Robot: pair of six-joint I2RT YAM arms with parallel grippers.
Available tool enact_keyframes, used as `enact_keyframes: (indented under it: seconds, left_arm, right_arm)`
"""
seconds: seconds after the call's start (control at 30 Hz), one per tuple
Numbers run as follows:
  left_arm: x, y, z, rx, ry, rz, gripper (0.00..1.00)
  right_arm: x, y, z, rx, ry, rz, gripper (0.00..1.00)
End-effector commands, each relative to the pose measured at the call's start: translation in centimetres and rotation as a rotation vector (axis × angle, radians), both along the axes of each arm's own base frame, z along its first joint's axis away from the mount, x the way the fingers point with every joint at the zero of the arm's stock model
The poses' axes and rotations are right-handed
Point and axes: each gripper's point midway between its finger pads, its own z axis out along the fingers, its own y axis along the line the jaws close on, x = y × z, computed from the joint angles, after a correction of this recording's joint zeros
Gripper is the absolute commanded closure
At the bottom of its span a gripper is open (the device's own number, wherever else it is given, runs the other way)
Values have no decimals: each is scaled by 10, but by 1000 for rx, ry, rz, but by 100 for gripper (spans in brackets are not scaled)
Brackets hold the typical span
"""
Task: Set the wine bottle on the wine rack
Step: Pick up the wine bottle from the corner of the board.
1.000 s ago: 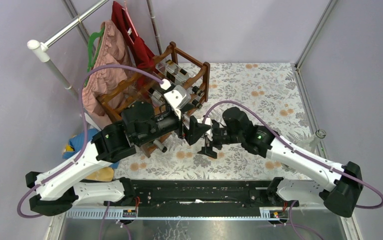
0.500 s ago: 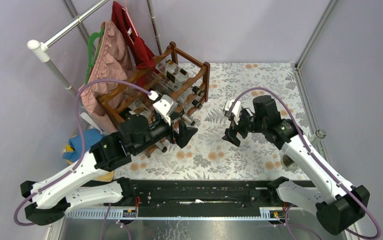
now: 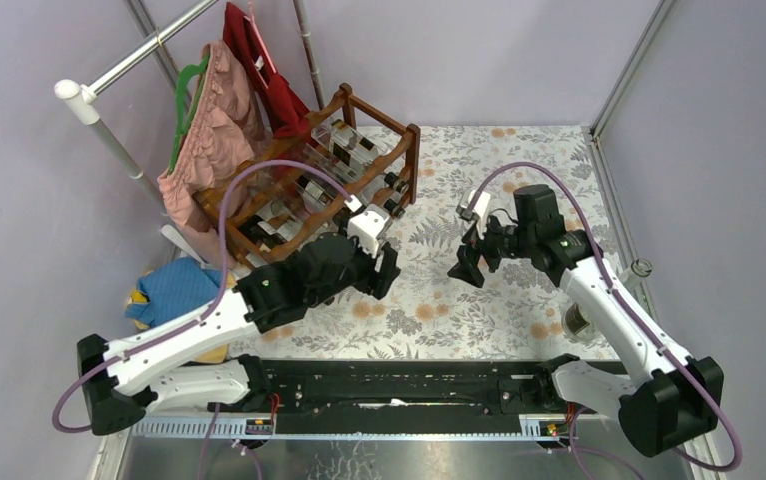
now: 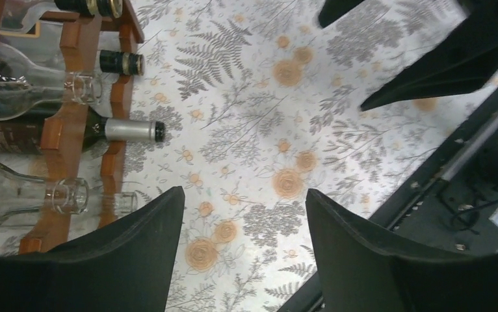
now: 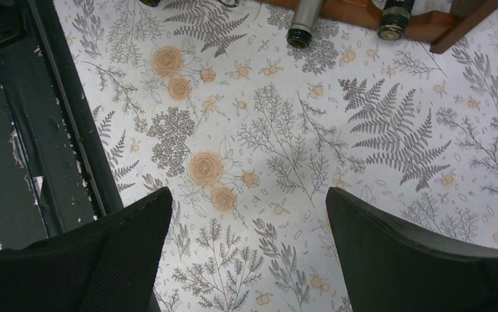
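The left gripper is hovering over the floral table just beside the wine rack, its fingers spread apart and holding nothing. The right gripper is hanging near the table's middle, its fingers also spread. A silver-capped wine bottle is lying in the rack among others, neck poking out.
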Motion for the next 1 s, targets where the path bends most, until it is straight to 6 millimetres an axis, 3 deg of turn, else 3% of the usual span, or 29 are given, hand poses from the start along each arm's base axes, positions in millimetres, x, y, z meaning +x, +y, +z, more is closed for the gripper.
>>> enact_keyframes:
  seconds: [0.0,0.27,0.63,0.97]
  left_arm:
    - [20,5,-21,99,-9,90,30]
    - [46,26,-74,379,47,183,53]
    - [70,48,-101,494,127,258,54]
    - [91,64,-106,571,118,341,49]
  right_arm:
    - [6,-5,24,63,-104,-28,5]
    - [7,-6,19,56,-90,-35,5]
    - [8,-7,17,44,-94,-36,5]
    - [7,-7,15,40,-87,-31,5]
